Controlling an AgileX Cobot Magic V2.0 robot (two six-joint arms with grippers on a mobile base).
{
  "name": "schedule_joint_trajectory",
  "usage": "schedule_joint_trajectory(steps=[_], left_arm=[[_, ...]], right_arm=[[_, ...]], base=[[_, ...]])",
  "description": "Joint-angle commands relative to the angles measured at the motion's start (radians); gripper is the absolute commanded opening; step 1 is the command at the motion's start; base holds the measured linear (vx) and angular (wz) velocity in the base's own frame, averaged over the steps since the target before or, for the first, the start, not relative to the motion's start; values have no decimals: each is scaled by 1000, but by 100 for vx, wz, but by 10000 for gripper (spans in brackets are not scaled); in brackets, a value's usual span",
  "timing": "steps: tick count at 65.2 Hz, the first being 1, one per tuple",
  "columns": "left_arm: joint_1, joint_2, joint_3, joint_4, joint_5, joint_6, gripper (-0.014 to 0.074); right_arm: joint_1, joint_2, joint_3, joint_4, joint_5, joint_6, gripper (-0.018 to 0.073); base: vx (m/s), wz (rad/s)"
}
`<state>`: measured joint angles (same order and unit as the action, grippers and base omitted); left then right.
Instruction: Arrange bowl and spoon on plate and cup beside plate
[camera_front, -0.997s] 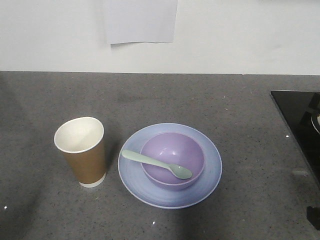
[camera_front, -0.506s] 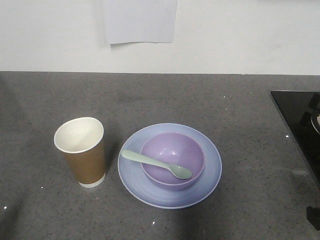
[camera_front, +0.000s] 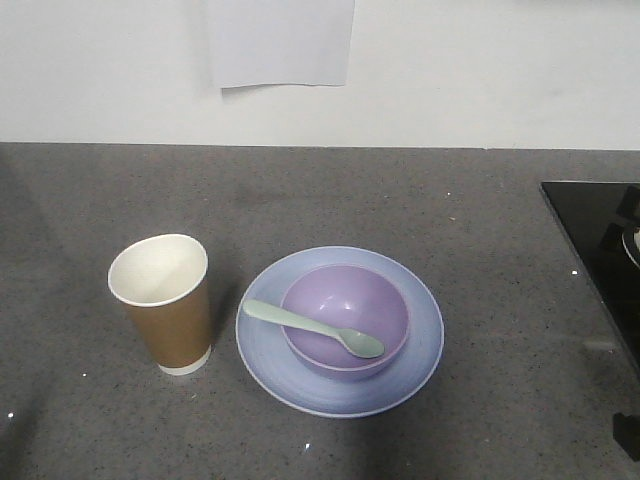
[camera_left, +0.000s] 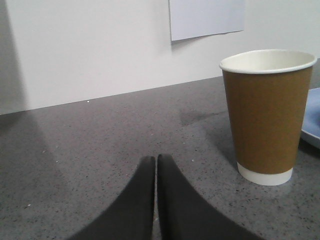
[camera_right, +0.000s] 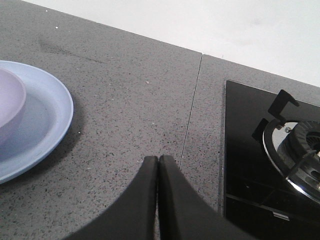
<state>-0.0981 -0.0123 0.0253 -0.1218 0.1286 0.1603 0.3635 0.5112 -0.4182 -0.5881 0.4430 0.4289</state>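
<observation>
The pale blue plate (camera_front: 265, 350) lies on the grey counter with the lavender bowl (camera_front: 350, 300) standing on it. The mint spoon (camera_front: 312, 328) rests across the bowl, its handle out over the left rim. Just left of the plate, the brown paper cup (camera_front: 172, 320) stands upright and apart from it. In the left wrist view the cup (camera_left: 267, 117) is to the right, and my left gripper (camera_left: 156, 161) is shut and holds nothing, low over the counter. My right gripper (camera_right: 158, 161) is shut and holds nothing, right of the plate (camera_right: 47, 117) and bowl (camera_right: 10, 107). Only the tip of my right gripper shows in the front view.
A black stove top (camera_front: 600, 250) with a burner (camera_right: 295, 147) sits at the counter's right end. A white wall with a sheet of paper (camera_front: 282, 42) on it runs behind the counter.
The cup, plate, bowl and spoon have not moved. A dark shadow at the front view's lower left has shrunk.
</observation>
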Motion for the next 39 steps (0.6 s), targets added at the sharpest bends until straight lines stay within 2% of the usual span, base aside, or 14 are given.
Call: schedule_joint_trajectory(steps=[1,6,10,39], left_arm=[[0,-16,31,122,-86,-149,-6],[0,-16,31,210,-86,-271,-6],[0,-16,31,241,-85,-319,-6],[0,-16,30,238,-84,-332,-6]], right_arm=[[-1,5,-29,-28,-57,-3,-2],[-1,5,-29,-28,-57,-3,-2],[-1,5,-29,-28,-57,-3,-2],[-1,5,-29,-28,-57,-3,-2]], base=[[0,0],[0,0],[0,0],[0,0]])
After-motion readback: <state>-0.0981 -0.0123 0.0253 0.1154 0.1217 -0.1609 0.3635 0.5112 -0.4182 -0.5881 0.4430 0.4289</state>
